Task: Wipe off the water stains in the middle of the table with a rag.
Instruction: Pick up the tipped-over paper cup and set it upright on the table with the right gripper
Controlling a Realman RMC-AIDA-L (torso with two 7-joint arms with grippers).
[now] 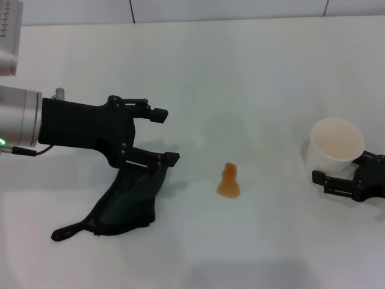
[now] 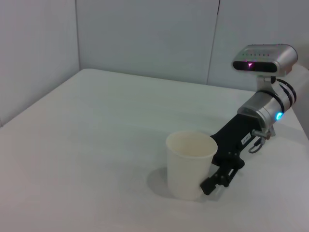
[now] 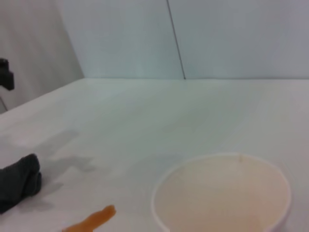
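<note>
The water stain, a small orange-amber blotch, lies on the white table near the middle; it also shows in the right wrist view. The dark green-black rag lies crumpled on the table to the stain's left, its thin tail pointing left; it shows in the right wrist view too. My left gripper is open, its fingers wide apart, hovering just over the rag's far end. My right gripper sits at the table's right, against a white plastic cup.
The cup stands upright and looks empty, with the right gripper beside its base. A pale wall runs along the table's far edge. Bare tabletop lies between rag, stain and cup.
</note>
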